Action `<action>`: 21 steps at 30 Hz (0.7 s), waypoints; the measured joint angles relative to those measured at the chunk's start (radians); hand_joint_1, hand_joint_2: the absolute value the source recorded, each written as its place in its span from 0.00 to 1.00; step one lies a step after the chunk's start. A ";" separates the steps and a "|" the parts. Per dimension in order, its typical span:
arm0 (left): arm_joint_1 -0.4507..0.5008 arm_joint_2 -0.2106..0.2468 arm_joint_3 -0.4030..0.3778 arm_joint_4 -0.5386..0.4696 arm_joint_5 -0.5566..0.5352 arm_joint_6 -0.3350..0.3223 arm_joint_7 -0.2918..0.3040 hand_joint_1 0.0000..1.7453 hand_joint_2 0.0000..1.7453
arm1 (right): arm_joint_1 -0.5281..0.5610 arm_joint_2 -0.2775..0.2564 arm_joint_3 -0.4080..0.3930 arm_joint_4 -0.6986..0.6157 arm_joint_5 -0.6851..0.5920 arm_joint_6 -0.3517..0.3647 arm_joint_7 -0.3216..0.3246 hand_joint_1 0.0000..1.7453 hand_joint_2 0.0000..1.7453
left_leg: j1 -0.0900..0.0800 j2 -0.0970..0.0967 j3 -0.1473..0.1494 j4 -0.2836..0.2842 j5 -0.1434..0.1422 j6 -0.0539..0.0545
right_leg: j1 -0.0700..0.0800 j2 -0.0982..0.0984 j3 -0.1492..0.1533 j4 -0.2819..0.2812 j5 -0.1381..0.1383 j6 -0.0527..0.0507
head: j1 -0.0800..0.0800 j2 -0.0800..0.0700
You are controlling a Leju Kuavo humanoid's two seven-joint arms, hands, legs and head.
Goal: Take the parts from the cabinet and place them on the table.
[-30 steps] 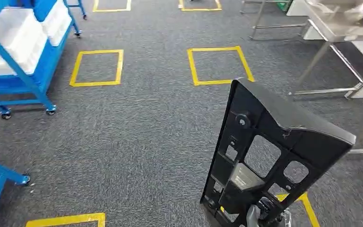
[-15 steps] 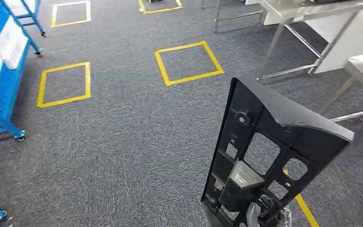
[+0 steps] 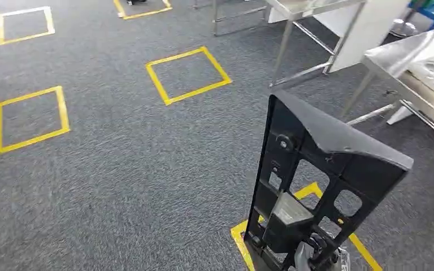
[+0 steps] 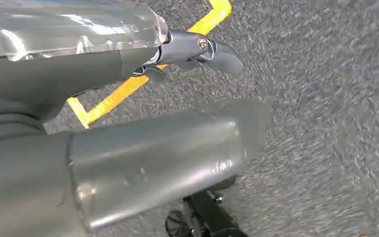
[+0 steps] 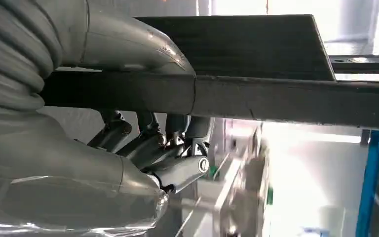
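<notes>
Your right hand [image 5: 143,143] held the flat black plastic panel with cut-out openings [image 3: 316,186] upright at the lower right of the frame. Its fingers [image 5: 177,170] were closed around the panel's edge. Your left hand [image 4: 128,148] hung over grey carpet [image 3: 118,186], fingers apart, holding nothing.

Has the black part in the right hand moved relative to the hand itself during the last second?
No. The black part sits upright over the right hand as before; it is the yellow floor squares that slid left, so the camera turned.
</notes>
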 joint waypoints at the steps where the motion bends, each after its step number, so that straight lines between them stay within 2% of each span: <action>1: -0.002 0.000 0.000 0.000 -0.001 -0.001 0.000 0.00 0.00 | 0.000 0.000 0.000 0.000 0.000 -0.001 0.001 1.00 1.00 | 0.000 0.013 0.003 0.000 -0.003 -0.001 | -0.001 -0.005 0.023 -0.044 0.035 0.000 | 0.000 0.000; 2: -0.003 0.000 0.001 0.000 -0.002 -0.002 0.000 0.00 0.00 | 0.000 0.000 0.000 0.000 0.002 -0.001 0.001 1.00 1.00 | 0.000 0.025 0.008 0.000 -0.006 -0.003 | 0.000 -0.013 0.067 -0.126 0.081 -0.003 | 0.000 0.000; 3: -0.004 -0.002 0.001 0.000 -0.005 -0.002 0.000 0.00 0.00 | 0.000 0.000 0.000 0.000 0.003 -0.001 0.001 1.00 1.00 | 0.000 0.037 0.016 0.000 -0.010 -0.007 | 0.002 -0.036 0.122 -0.225 0.123 -0.010 | 0.000 0.000; 4: -0.004 -0.003 0.001 0.000 -0.005 -0.002 -0.001 0.00 0.00 | 0.000 0.000 0.000 -0.001 0.007 -0.001 0.001 1.00 1.00 | -0.001 0.046 0.022 -0.001 -0.014 -0.010 | 0.010 -0.090 0.158 -0.294 0.129 -0.017 | 0.000 0.000; 5: -0.004 -0.004 0.001 0.000 -0.005 -0.002 -0.002 0.00 0.00 | -0.003 0.000 0.000 -0.001 0.009 -0.001 0.002 1.00 1.00 | -0.009 0.055 0.021 0.003 -0.020 -0.018 | 0.020 -0.094 0.162 -0.301 0.123 -0.021 | 0.000 0.000; 8: -0.009 -0.005 0.002 0.000 -0.005 -0.003 -0.003 0.00 0.00 | 0.003 -0.001 0.000 -0.006 0.011 -0.003 0.001 1.00 1.00 | -0.008 0.090 0.036 -0.006 -0.023 -0.030 | 0.022 -0.052 0.153 -0.300 0.124 -0.031 | -0.001 0.000; 9: -0.013 -0.005 0.002 0.000 -0.005 -0.003 -0.004 0.00 0.00 | 0.004 0.000 0.000 -0.008 0.011 -0.003 0.001 1.00 1.00 | -0.010 0.087 0.039 -0.003 -0.030 -0.038 | 0.009 -0.036 0.163 -0.314 0.132 -0.041 | -0.002 0.000; 10: -0.015 -0.006 0.002 0.000 -0.007 -0.005 -0.005 0.00 0.00 | 0.007 0.000 0.000 -0.010 0.015 -0.005 0.000 1.00 1.00 | -0.005 0.027 0.036 0.016 -0.045 -0.043 | 0.007 -0.029 0.166 -0.319 0.134 -0.043 | -0.003 0.000; 11: -0.015 -0.006 0.002 0.000 -0.007 -0.006 -0.006 0.00 0.00 | 0.005 -0.001 0.001 -0.011 0.017 -0.005 0.000 1.00 1.00 | -0.002 -0.014 0.013 0.067 -0.080 -0.043 | 0.004 -0.021 0.166 -0.319 0.135 -0.049 | -0.007 0.000; 12: -0.011 -0.005 0.002 0.000 -0.008 -0.006 -0.006 0.00 0.00 | 0.003 0.000 0.002 -0.011 0.020 -0.008 0.000 1.00 1.00 | -0.002 -0.034 -0.024 0.146 -0.120 -0.044 | 0.004 -0.007 0.166 -0.319 0.135 -0.051 | -0.010 0.000; 13: -0.006 -0.005 0.003 0.000 -0.008 -0.006 -0.006 0.00 0.00 | 0.003 -0.001 0.002 -0.011 0.023 -0.010 0.001 1.00 1.00 | -0.002 -0.042 -0.065 0.228 -0.155 -0.046 | 0.004 0.006 0.166 -0.319 0.134 -0.052 | -0.011 0.000; 14: -0.003 -0.005 0.004 0.000 -0.010 -0.006 -0.006 0.00 0.00 | 0.004 -0.001 0.002 -0.011 0.023 -0.010 0.002 1.00 1.00 | -0.002 -0.043 -0.105 0.301 -0.175 -0.048 | 0.005 0.023 0.166 -0.317 0.134 -0.053 | -0.012 0.000; 15: -0.001 -0.005 0.004 0.000 -0.011 -0.006 -0.006 0.00 0.00 | 0.005 -0.001 0.002 -0.011 0.024 -0.011 0.003 1.00 1.00 | -0.001 -0.043 -0.121 0.321 -0.165 -0.049 | 0.004 0.038 0.167 -0.316 0.134 -0.053 | -0.011 0.000; 16: -0.001 -0.005 0.004 0.000 -0.011 -0.006 -0.006 0.00 0.00 | 0.006 -0.001 0.002 -0.011 0.024 -0.011 0.003 1.00 1.00 | -0.001 -0.045 -0.114 0.290 -0.130 -0.049 | 0.004 0.054 0.169 -0.315 0.133 -0.052 | -0.011 0.000; 17: -0.002 -0.005 0.004 0.000 -0.011 -0.006 -0.006 0.00 0.00 | 0.006 -0.001 0.002 -0.011 0.024 -0.011 0.003 1.00 1.00 | 0.001 -0.047 -0.089 0.221 -0.081 -0.048 | 0.003 0.069 0.172 -0.313 0.131 -0.050 | -0.011 0.000; 18: -0.002 -0.005 0.004 0.000 -0.012 -0.006 -0.006 0.00 0.00 | 0.005 -0.001 0.002 -0.011 0.025 -0.011 0.003 1.00 1.00 | 0.005 -0.063 -0.050 0.126 -0.026 -0.048 | 0.002 0.084 0.174 -0.309 0.129 -0.046 | -0.011 0.000; 19: -0.002 -0.004 0.004 0.000 -0.014 -0.006 -0.006 0.00 0.00 | 0.005 -0.001 0.002 -0.011 0.025 -0.011 0.003 1.00 1.00 | 0.010 -0.112 -0.018 0.042 0.008 -0.047 | 0.001 0.096 0.171 -0.304 0.125 -0.040 | -0.011 0.000; 20: -0.001 -0.005 0.005 0.000 -0.017 -0.006 -0.006 0.00 0.00 | 0.004 -0.001 0.002 -0.011 0.025 -0.011 0.004 1.00 1.00 | 0.011 -0.157 -0.012 0.019 -0.009 -0.046 | 0.006 0.109 0.163 -0.292 0.121 -0.033 | -0.013 0.000; 21: -0.001 -0.005 0.007 0.000 -0.018 -0.006 -0.007 0.00 0.00 | 0.004 -0.001 0.002 -0.011 0.026 -0.011 0.004 1.00 1.00 | 0.011 -0.144 -0.016 0.024 -0.007 -0.040 | 0.003 0.121 0.158 -0.292 0.123 -0.029 | -0.013 0.000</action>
